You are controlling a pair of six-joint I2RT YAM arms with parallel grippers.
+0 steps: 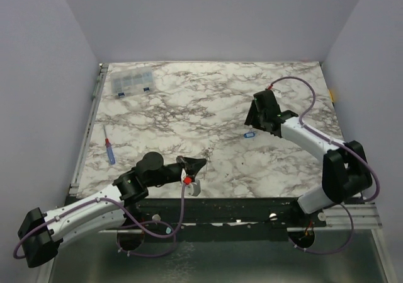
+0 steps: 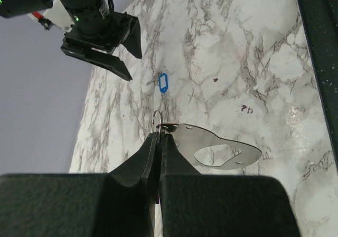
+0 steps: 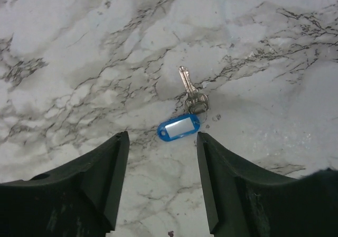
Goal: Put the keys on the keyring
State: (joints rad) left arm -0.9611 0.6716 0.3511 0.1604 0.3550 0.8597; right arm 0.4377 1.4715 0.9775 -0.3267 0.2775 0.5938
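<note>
On white marbled table, lying below and beyond right gripper's parted jaws: one pale silver key on one blue-tagged silvery keyring; protruding from left gripper's shut jaws, one wire ring.

No legible text in any view.
The blue key tag shows only a pale, blank-looking insert; the clear compartment box carries dark marks too small to read.
</note>
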